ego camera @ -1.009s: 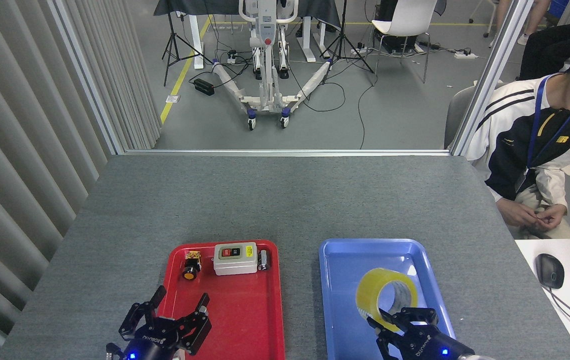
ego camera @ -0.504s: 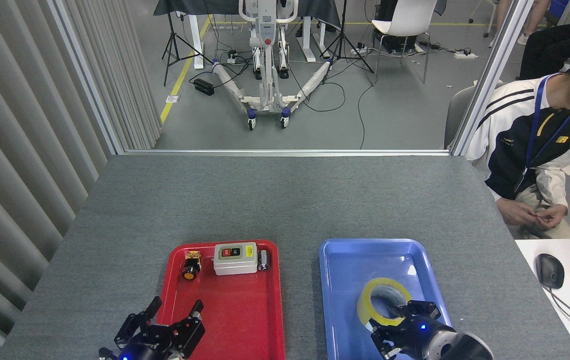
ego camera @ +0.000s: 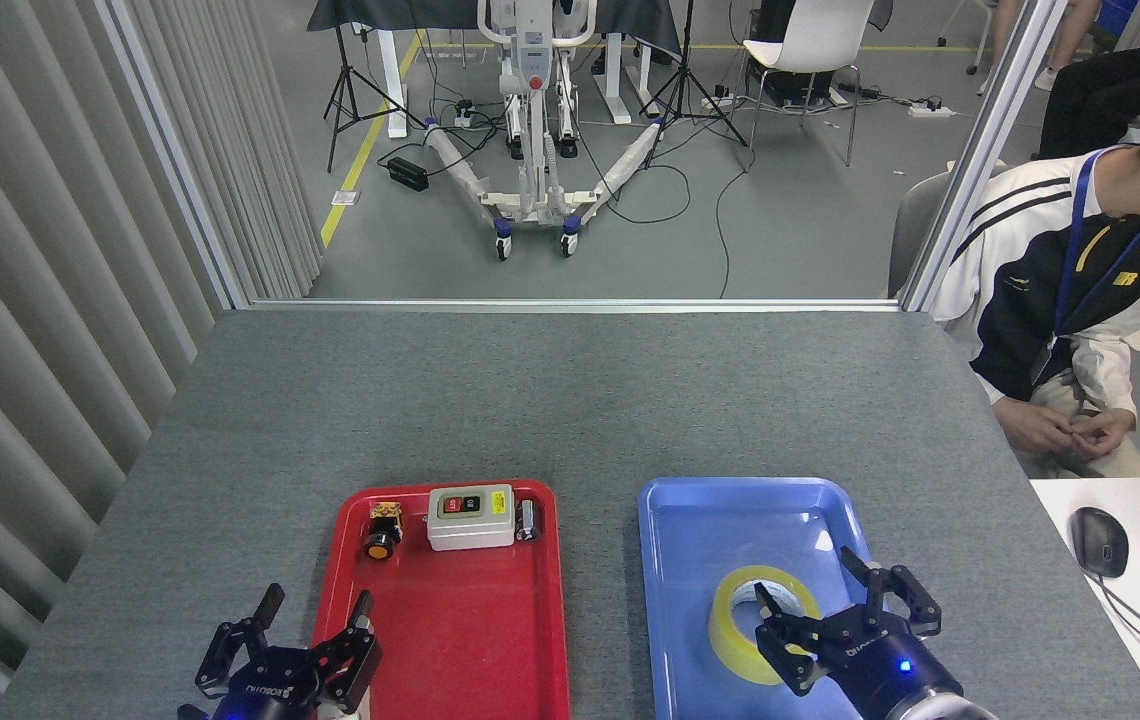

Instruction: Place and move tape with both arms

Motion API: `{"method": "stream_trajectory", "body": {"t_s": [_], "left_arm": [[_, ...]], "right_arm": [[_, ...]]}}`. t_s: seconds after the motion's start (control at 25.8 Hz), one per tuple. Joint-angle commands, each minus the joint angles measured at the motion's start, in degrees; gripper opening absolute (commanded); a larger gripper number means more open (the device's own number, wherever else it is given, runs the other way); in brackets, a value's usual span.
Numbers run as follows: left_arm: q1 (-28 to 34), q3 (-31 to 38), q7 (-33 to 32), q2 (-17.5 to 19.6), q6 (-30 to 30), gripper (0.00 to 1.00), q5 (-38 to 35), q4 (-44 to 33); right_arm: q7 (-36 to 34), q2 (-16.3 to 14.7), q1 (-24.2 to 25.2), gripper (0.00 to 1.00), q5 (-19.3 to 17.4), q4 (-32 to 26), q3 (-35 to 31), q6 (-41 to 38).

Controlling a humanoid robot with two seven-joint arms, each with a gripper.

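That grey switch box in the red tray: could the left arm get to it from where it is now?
Probably yes. The left gripper hangs open at the red tray's near end, and nothing lies between it and the switch box.

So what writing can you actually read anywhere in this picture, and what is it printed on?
"ROBOTIQ": on the black two-fingered left hand, seen upside down.
Same brand mark on the black two-fingered right hand, too skewed to read cleanly.
Red and black button labels on the grey-white switch box in the red plastic tray: too small to read.
Yellow logo on the seated person's dark-and-white jacket: blurred.
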Motion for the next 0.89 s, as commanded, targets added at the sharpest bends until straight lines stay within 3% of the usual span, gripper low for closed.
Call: {"method": "stream_trajectory", "body": {"t_s": [0.0,0.16,0.27,0.5,0.85], "left_arm": [[-0.33,-0.03,0.41,-0.03,0.07,1.0,-1.33,1.11],[-0.59,0.15,0.41,-0.03,0.16,1.0,-0.89,1.37],[-1.73,0.06,0.32,-0.2,0.07,1.0,-0.62,1.28],[-2.61,-0.2,0.32,-0.38,-0.01,1.0,-0.62,1.63],[-3.31,-0.03,0.32,-0.12,0.25,1.0,-0.62,2.86]], "right_arm": [[-14.47,3.96,2.13,1.0,0.07,0.6,-0.57,8.94],[-20.1,6.25,4.06,1.0,-0.02,0.69,-0.57,13.51],[-20.18,6.6,4.68,1.0,-0.46,0.69,-0.57,13.95],[-19.57,7.48,4.94,1.0,-5.64,0.78,-0.65,13.6],[-20.18,7.48,5.2,1.0,-5.91,0.69,-0.92,13.86]]}}
